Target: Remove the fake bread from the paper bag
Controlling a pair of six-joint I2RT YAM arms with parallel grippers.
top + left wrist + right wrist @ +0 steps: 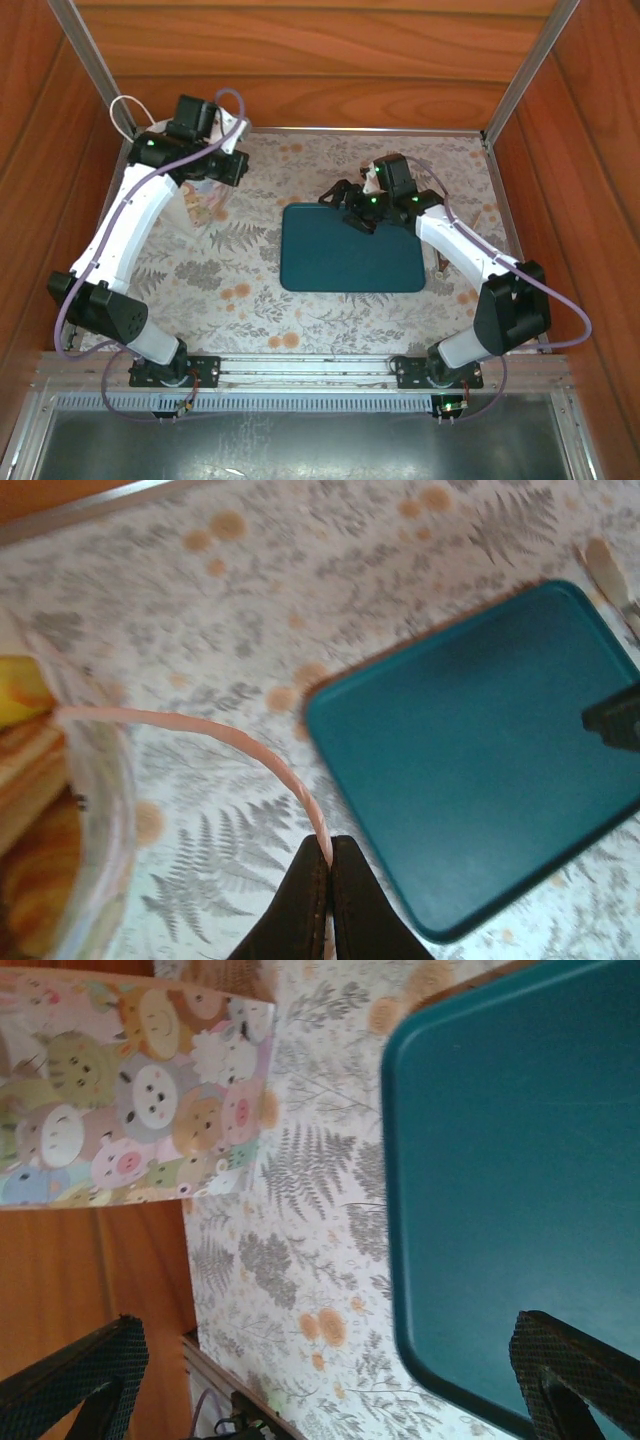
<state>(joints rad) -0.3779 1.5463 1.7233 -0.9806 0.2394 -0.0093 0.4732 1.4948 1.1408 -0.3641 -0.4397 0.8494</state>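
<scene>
The paper bag [203,207] stands at the far left of the table, printed with pastel animal faces [130,1090]. Through its open mouth [100,780] I see golden-brown fake bread [40,880] inside. My left gripper [330,848] is shut on one of the bag's cord handles [200,725], which curves from the bag's rim to the fingertips. In the top view that gripper [222,165] sits just above the bag. My right gripper [345,200] hovers open over the far edge of the teal tray [350,255], with nothing between its fingers [575,1370].
The teal tray [520,1160] lies flat in the middle of the fern-print table cover [250,290]. Wooden walls and an aluminium frame [95,60] enclose the table. A second cord handle [125,110] loops up at the far left corner. A small pale object [603,565] lies just right of the tray.
</scene>
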